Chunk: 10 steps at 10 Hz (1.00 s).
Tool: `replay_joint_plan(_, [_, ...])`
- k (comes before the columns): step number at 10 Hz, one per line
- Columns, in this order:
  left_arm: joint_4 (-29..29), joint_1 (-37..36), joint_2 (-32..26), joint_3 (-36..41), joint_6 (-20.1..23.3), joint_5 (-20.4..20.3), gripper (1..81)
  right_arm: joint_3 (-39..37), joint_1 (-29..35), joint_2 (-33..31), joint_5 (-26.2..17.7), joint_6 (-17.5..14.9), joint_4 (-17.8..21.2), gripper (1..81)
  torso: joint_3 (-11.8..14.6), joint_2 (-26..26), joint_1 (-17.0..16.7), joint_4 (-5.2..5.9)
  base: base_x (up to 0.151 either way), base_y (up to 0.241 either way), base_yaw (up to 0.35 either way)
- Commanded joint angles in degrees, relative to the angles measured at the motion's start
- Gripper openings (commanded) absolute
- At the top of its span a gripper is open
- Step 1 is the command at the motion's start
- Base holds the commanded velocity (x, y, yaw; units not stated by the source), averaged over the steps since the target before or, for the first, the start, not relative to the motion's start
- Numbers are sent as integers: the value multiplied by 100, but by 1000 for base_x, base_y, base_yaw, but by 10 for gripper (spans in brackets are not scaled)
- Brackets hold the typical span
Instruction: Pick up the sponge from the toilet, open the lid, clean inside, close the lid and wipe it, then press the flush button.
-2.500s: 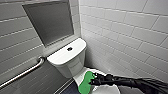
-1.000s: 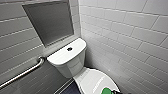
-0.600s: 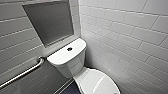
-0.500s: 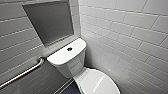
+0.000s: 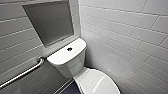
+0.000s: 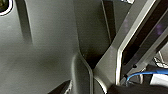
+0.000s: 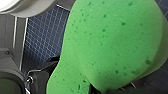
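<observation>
grey tiled walls [image 5: 125, 37] meet in a corner where the toilet [image 5: 75, 62] stands, its lid [image 5: 100, 82] down over the bowl and the flush button [image 5: 69, 49] sitting dark in the middle of the tank top; a metal grab bar [image 5: 22, 73] runs along the wall beside the tank and a grey recessed panel [image 5: 50, 22] is set in the wall above it. the right gripper [image 7: 100, 87] is clamped on the sponge [image 7: 110, 45] – the bright green pad bulges out right in front of the wrist, pitted with small darker pores. beyond the gripper and the pad lies a dark blue gridded floor [image 7: 42, 42], with a curved white piece of the toilet off to one side of the hand. the left gripper's state i cannot tell – close to that wrist are grey robot parts and a thin blue cable [image 6: 145, 74].
</observation>
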Motion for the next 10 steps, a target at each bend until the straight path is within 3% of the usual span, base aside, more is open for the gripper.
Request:
replay_joint_plan(1, [-5,-85,-148,146,-1,306,811,-852,-1147,-47,1489,-7,-69,10,0,564,-362,0,0,0,0])
replay_joint_plan(2, [-5,-85,-139,129,-1,306,811,-1166,-1402,110,1785,-7,-69,10,120,660,-426,0,0,0,0])
replay_joint_plan(3, [-5,-94,-121,120,-1,306,811,-1555,-1658,331,2157,-25,-69,10,564,815,-525,0,0,0,0])
replay_joint_plan(5, [4,-112,-104,120,-1,306,811,-2065,-1992,629,2421,-16,-69,10,744,1156,-726,0,0,0,0])
replay_joint_plan(7, [-14,-112,-25,-12,7,315,811,-2557,-2290,1025,2579,-34,-69,10,1103,1528,-968,0,0,0,0])
replay_joint_plan(8, [-40,-103,72,-240,7,315,811,-2874,-2422,1297,2588,-42,-78,10,1194,1751,-1117,0,0,0,0])
replay_joint_plan(9, [-40,-77,229,-529,7,315,811,-3243,-2546,1552,2667,-69,-87,10,916,1934,-1241,0,0,0,0])
replay_joint_plan(10, [-32,-68,371,-776,7,315,811,-3709,-2669,1807,2808,-104,-104,10,966,2146,-1386,0,0,0,0])
